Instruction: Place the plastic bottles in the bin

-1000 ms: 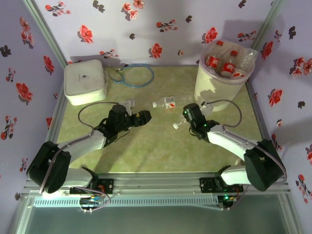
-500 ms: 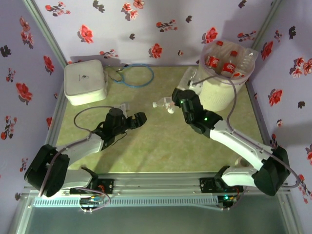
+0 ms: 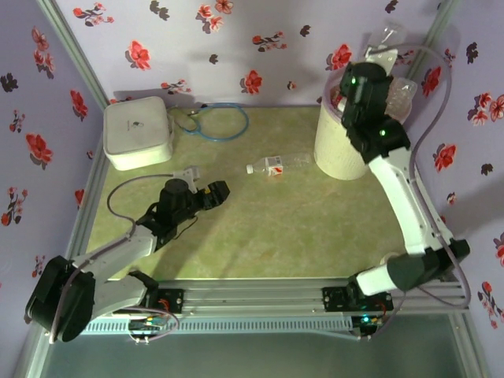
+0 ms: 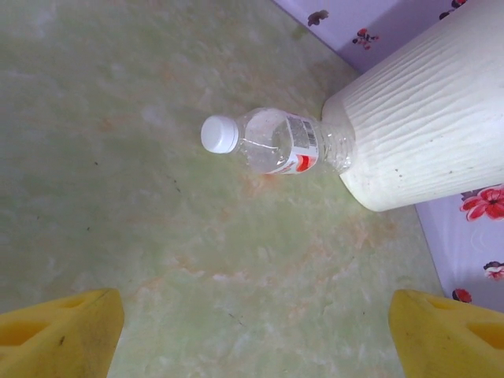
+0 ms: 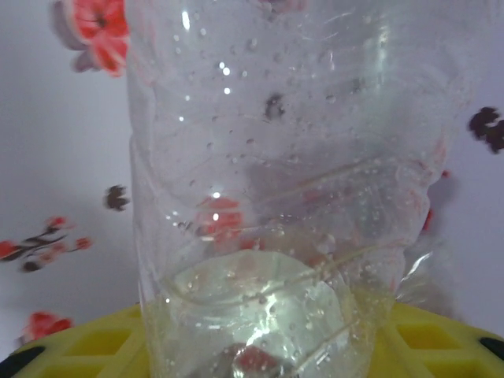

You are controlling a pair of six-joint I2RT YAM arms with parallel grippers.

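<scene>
Hanging high over the bin (image 3: 340, 153), the right gripper (image 3: 383, 49) has its jaws closed on a clear bottle (image 5: 264, 197). The bottle's droplet-speckled wall stands upright between the yellow fingers (image 5: 71, 346) and blocks much of what lies beyond them, with the flowered wall (image 5: 55, 118) showing past it. Below these jaws, more bottles (image 3: 403, 93) lie heaped inside the bin's liner. The left gripper (image 4: 253, 327) sits low over the green tabletop (image 4: 118, 197) with its jaws spread wide, one yellow fingertip at each side. Ahead of those jaws and well apart from them, a white-capped bottle (image 4: 277, 142) lies on its side, cap toward the left finger, base touching or just beside the ribbed foot of the bin; which of the two I cannot tell. The bin itself stands ahead and to the right of the left jaws. Off to their left, near the back, a flat white box (image 3: 138, 132) rests with a blue cable loop (image 3: 220, 122) just beside it.
</scene>
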